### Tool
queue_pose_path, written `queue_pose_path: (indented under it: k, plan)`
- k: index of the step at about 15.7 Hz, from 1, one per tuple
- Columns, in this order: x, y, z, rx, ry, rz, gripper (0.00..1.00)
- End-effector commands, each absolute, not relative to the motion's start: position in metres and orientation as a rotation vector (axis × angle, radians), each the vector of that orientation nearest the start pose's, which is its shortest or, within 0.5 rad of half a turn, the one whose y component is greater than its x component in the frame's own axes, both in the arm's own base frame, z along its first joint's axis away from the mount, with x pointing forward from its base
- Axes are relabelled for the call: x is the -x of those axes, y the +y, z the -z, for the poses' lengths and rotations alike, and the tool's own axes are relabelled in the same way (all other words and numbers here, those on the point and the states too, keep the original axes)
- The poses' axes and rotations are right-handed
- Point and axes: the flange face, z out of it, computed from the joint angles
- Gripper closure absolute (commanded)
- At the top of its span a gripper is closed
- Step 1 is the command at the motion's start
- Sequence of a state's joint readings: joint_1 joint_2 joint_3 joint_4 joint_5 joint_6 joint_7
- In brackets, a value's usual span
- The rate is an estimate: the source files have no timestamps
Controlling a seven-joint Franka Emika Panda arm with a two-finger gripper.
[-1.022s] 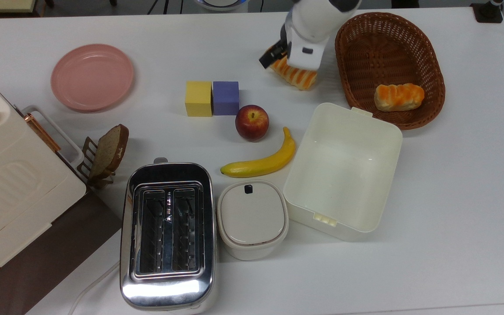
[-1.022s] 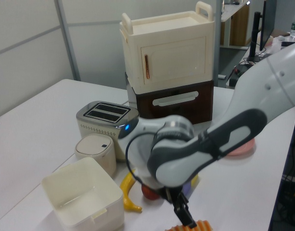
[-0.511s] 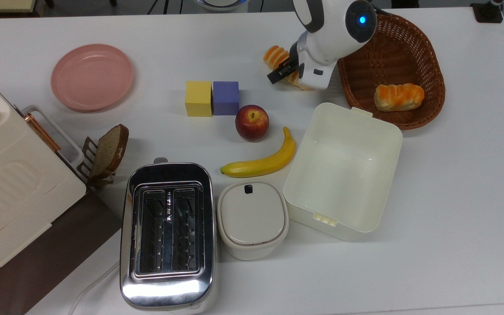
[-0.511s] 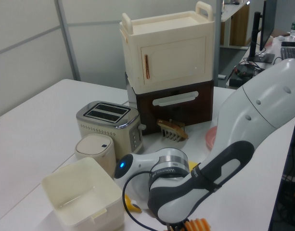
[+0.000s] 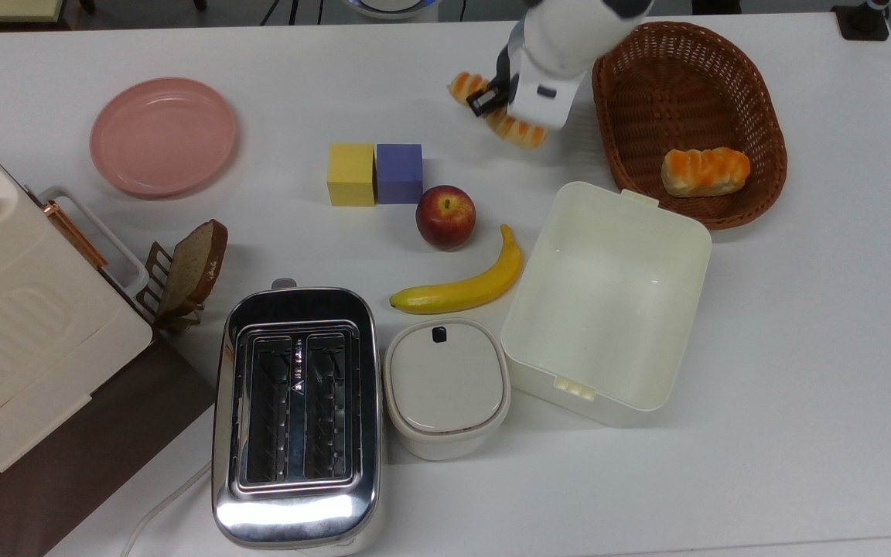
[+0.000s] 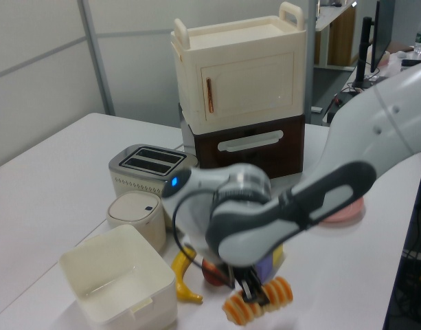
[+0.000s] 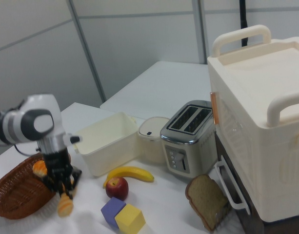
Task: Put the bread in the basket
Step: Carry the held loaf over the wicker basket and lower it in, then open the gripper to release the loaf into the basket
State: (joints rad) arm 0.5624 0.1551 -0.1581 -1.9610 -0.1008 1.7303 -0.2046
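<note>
— Tabletop (image 5: 801, 348): white and broad, with pale panelled walls (image 6: 38, 62) behind it in the left view. What sits near the action?

— The basket (image 5: 755, 85) stands at the top view's far right with a short orange bun (image 5: 705, 171) inside.

— And the bread (image 5: 519, 131)?

— Lifted off the table, just left of the basket in the top view. Its long axis runs diagonally there, one end pointing far-left, the other near-right.

— Held how?

— The gripper (image 6: 253, 296) is clamped across its middle from above, so both striped ends stick out past the fingers.
</note>
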Motion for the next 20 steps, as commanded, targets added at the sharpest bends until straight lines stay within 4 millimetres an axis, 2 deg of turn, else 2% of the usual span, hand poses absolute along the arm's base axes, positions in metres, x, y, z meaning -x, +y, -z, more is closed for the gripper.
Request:
queue_pose_path:
  k: [1, 3, 4, 5, 7, 9, 12, 14, 15, 17, 20]
  plan:
    - [-0.506, 0.248, -0.436, 3.079, -0.794, -0.483, 0.75]
    - [-0.504, 0.274, -0.461, 3.096, -0.633, -0.415, 0.69]
    - [-0.502, 0.292, -0.468, 3.080, -0.518, -0.395, 0.68]
    - [-0.501, 0.310, -0.469, 3.085, -0.425, -0.390, 0.62]
    - [-0.497, 0.340, -0.454, 3.135, -0.292, -0.393, 0.00]
    - [-0.495, 0.361, -0.449, 3.151, -0.174, -0.329, 0.00]
    - [-0.489, 0.372, -0.442, 3.170, -0.162, -0.332, 0.00]
    - [-0.493, 0.362, -0.449, 3.166, -0.147, -0.329, 0.00]
    - [-0.500, 0.348, -0.460, 3.155, -0.115, -0.312, 0.00]
    - [-0.509, 0.310, -0.486, 3.169, -0.087, -0.306, 0.00]
    - [-0.525, 0.234, -0.529, 3.204, -0.009, -0.232, 0.00]
